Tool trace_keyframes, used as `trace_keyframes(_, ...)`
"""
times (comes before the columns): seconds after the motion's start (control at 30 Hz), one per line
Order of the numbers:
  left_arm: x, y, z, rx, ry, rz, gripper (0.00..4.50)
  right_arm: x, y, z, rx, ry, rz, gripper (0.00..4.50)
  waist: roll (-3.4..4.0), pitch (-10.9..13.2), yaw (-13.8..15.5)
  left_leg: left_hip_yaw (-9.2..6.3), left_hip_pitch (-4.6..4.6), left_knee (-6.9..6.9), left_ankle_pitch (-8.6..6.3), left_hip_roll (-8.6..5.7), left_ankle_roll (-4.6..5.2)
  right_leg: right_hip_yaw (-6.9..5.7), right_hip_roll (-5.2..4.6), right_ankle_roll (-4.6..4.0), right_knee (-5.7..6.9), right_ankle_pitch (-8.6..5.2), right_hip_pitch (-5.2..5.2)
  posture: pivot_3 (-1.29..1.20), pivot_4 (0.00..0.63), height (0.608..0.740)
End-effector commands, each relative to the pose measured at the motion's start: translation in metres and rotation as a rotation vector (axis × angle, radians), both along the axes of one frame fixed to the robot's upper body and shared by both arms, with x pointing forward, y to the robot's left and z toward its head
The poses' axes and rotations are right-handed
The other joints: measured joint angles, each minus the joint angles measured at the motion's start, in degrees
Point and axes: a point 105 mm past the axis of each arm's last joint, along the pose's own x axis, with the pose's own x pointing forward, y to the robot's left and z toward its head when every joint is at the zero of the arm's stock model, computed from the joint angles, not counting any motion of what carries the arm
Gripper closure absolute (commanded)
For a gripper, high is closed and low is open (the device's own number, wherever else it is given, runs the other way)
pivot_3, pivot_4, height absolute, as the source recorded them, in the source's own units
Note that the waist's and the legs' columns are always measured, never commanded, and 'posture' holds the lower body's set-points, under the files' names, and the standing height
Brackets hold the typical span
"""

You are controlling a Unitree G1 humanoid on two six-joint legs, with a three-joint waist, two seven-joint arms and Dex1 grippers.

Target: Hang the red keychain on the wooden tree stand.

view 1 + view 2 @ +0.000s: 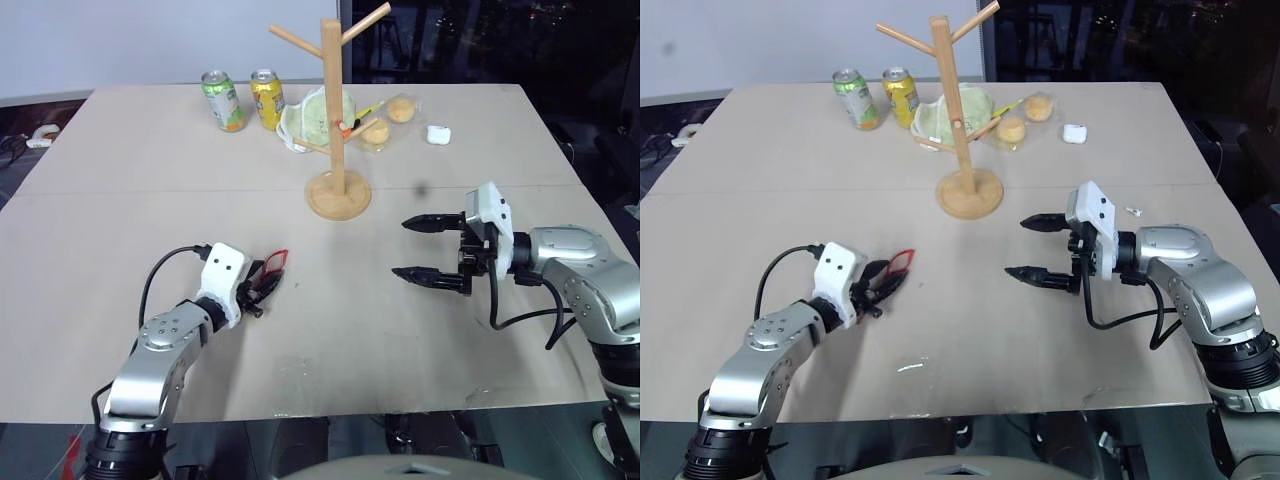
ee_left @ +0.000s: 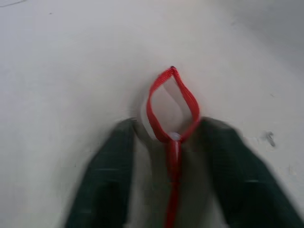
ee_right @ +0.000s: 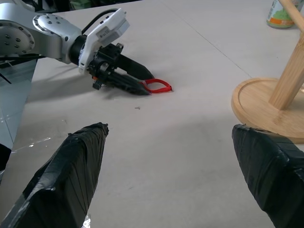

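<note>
Light smooth wood tree stand (image 1: pixel 337 120) on a matt tabletop (image 1: pixel 150 150).

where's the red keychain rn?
The red keychain lies on the table, near-left of the wooden tree stand, between the left pincer's fingers.

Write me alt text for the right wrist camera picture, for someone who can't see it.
Across a pale table, the left gripper lies low around a red keychain, whose loop pokes out past its black fingertips. The right gripper stands wide open in front, and the round base of a wooden tree stand sits nearby.
</note>
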Motion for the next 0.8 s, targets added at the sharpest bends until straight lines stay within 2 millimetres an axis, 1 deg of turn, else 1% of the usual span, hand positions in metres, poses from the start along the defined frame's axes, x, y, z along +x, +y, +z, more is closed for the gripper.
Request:
trace_keyframes(0.03,-0.005,0.006,-0.015,0.016,0.067,0.044,4.3,-0.002,-0.003,0.011,0.013,-0.045,-0.002,0.0,0.0,0.0,0.0,0.0,0.0,0.0,0.0,0.0,0.0,0.0,0.0,0.0,0.0,0.0,0.0,0.0,0.15,0.74)
trace_keyframes(0.07,-0.006,0.007,-0.016,0.014,0.069,0.055,4.42,-0.001,-0.004,0.01,0.013,-0.044,-0.004,0.0,0.0,0.0,-0.02,0.0,0.0,0.0,0.0,0.0,0.0,0.0,0.0,0.0,0.0,0.0,0.0,0.0,0.15,0.74)
trace_keyframes(0.23,-0.014,0.01,-0.016,-0.006,0.083,0.072,4.42,-0.001,-0.006,0.006,0.015,-0.042,-0.007,0.0,0.0,-0.01,-0.19,0.01,0.01,0.0,0.0,0.0,0.0,0.01,0.0,0.0,-0.01,0.0,0.0,0.0,0.15,0.74)
trace_keyframes(0.27,-0.015,0.01,-0.015,-0.011,0.082,0.073,4.42,-0.001,-0.006,0.005,0.016,-0.042,-0.007,0.0,0.0,-0.01,-0.22,0.01,0.02,-0.01,0.0,0.01,0.0,0.01,0.0,0.0,-0.01,0.0,0.0,0.0,0.15,0.74)
trace_keyframes(0.3,-0.015,0.009,-0.01,-0.046,0.069,0.062,4.42,-0.001,-0.006,0.004,0.016,-0.047,-0.008,0.0,0.0,-0.01,-0.23,0.01,0.02,-0.02,0.0,0.01,0.0,0.02,0.0,0.0,-0.01,0.0,-0.01,0.0,0.15,0.74)
trace_keyframes(0.37,-0.014,0.007,0.004,-0.098,0.024,0.04,4.42,0.001,-0.006,0.006,0.023,-0.065,-0.018,0.0,0.0,-0.01,-0.21,0.01,0.02,-0.02,0.0,0.01,0.0,0.02,0.01,0.0,0.0,0.0,-0.03,0.0,0.15,0.74)
trace_keyframes(0.4,-0.013,0.004,0.014,-0.101,-0.018,-0.001,4.42,0.002,-0.006,0.008,0.032,-0.08,-0.029,0.0,0.0,0.0,-0.16,0.01,0.02,-0.02,0.0,0.01,0.0,0.02,0.01,0.0,0.0,0.0,-0.03,0.0,0.15,0.74)
trace_keyframes(0.5,-0.016,-0.009,0.049,0.017,-0.212,-0.196,4.42,0.009,-0.006,0.021,0.061,-0.171,-0.077,0.0,-0.03,0.02,-0.04,-0.02,-0.05,-0.02,-0.01,0.01,-0.01,-0.02,0.01,-0.01,-0.01,-0.01,-0.07,0.0,0.15,0.74)
trace_keyframes(0.57,-0.017,-0.015,0.062,0.092,-0.301,-0.292,4.42,0.011,-0.007,0.027,0.077,-0.208,-0.096,0.0,-0.03,0.02,0.1,-0.01,-0.07,-0.02,-0.01,0.0,-0.02,-0.02,0.0,-0.01,-0.02,-0.01,-0.09,0.0,0.15,0.74)
trace_keyframes(0.63,-0.012,-0.017,0.075,0.143,-0.389,-0.332,4.42,0.009,-0.007,0.032,0.084,-0.234,-0.102,0.0,-0.02,0.02,0.32,0.01,-0.09,-0.02,-0.08,-0.03,-0.12,-0.02,-0.06,-0.02,-0.05,-0.01,-0.11,0.0,0.15,0.74)
trace_keyframes(0.7,-0.007,-0.021,0.088,0.158,-0.462,-0.356,4.42,0.008,-0.008,0.035,0.085,-0.253,-0.112,0.0,-0.03,0.02,0.31,0.03,-0.11,-0.02,-0.09,-0.07,-0.14,-0.02,-0.11,-0.02,-0.09,-0.01,-0.1,0.0,0.15,0.74)
trace_keyframes(0.8,-0.001,-0.036,0.111,0.145,-0.573,-0.407,4.42,0.005,-0.007,0.042,0.088,-0.287,-0.131,0.0,-0.03,0.02,0.14,0.06,-0.13,-0.03,-0.01,-0.07,0.0,0.0,-0.09,0.0,-0.11,-0.01,-0.08,0.0,0.15,0.74)
